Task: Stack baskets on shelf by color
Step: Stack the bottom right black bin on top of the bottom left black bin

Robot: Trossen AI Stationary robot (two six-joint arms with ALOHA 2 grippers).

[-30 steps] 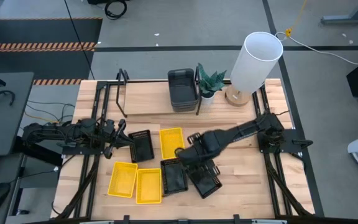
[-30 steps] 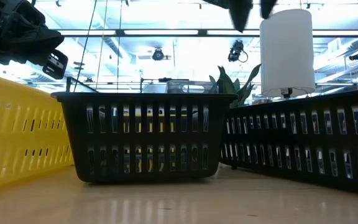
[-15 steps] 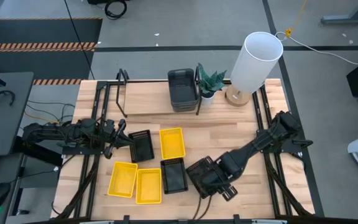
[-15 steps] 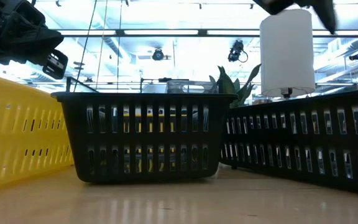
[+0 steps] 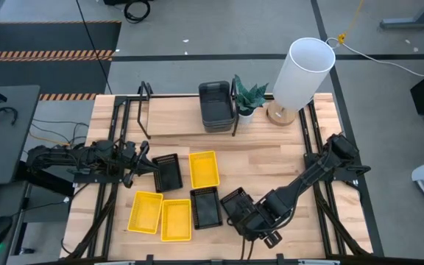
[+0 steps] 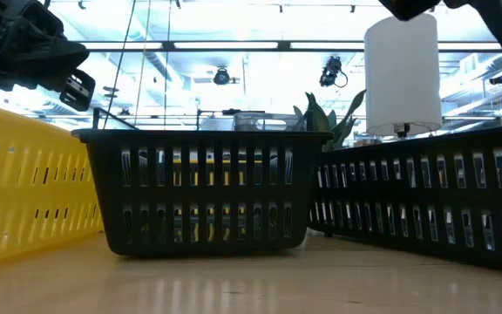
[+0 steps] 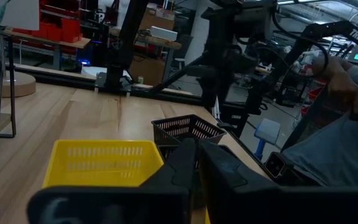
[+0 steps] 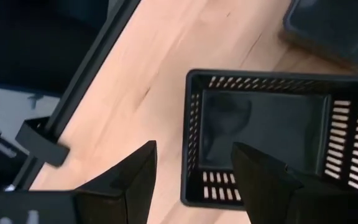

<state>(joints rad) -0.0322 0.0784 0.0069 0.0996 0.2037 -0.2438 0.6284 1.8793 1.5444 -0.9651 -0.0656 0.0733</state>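
Two spread right fingers [image 8: 135, 180] above black basket [image 8: 263, 134] rim

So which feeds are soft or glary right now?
Low view: bright ceiling lights wash out the background behind the black mesh basket. Left wrist view: the left gripper is close and blurred. Right wrist view: the fingers are soft, the black mesh basket sharper.

robotics lab | red parts bins [image 7: 59, 28] | ceiling camera [image 6: 221, 76] | floor cables [image 5: 137, 10]
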